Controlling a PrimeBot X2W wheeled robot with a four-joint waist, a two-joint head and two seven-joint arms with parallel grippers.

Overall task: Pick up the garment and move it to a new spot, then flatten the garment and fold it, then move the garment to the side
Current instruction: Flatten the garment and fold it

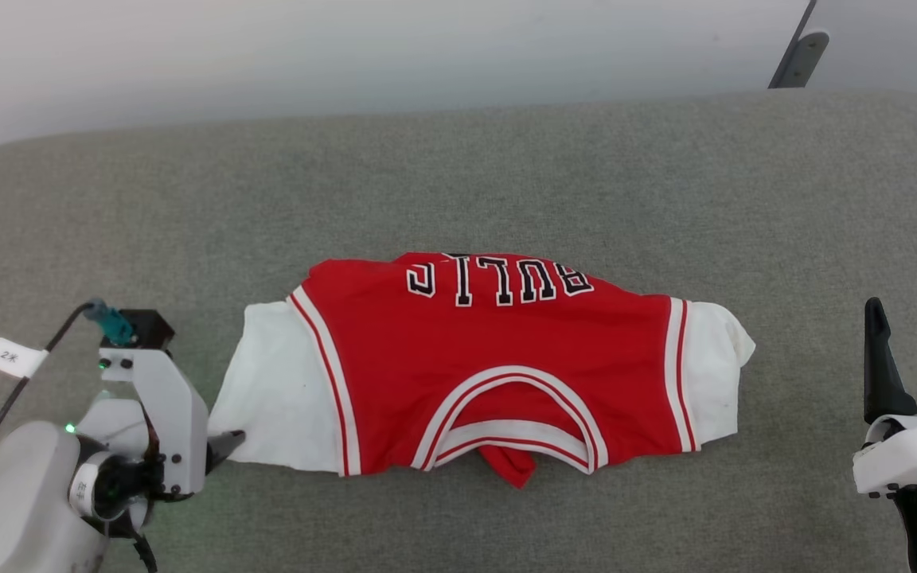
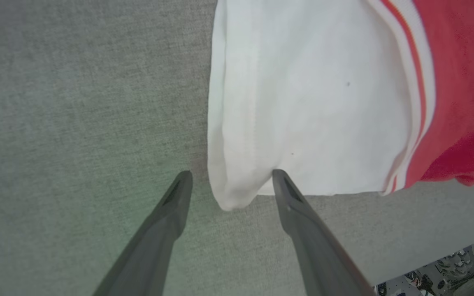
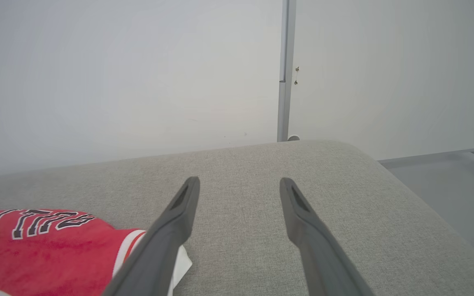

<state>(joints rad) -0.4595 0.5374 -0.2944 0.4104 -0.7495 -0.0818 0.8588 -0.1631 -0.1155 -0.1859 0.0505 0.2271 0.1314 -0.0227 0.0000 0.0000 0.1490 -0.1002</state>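
Garment [image 1: 498,362] on grey fabric surface [image 1: 458,183], white wall [image 1: 347,56] behind.

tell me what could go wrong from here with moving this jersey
1. The left gripper stands open around just the corner of the white sleeve. Closing there may catch only one layer, and the folded garment could fall open when lifted.
2. The right gripper is open and apart from the garment, so a one-sided pull would likely drag and skew it.
3. A red flap pokes out at the near edge and may bunch.
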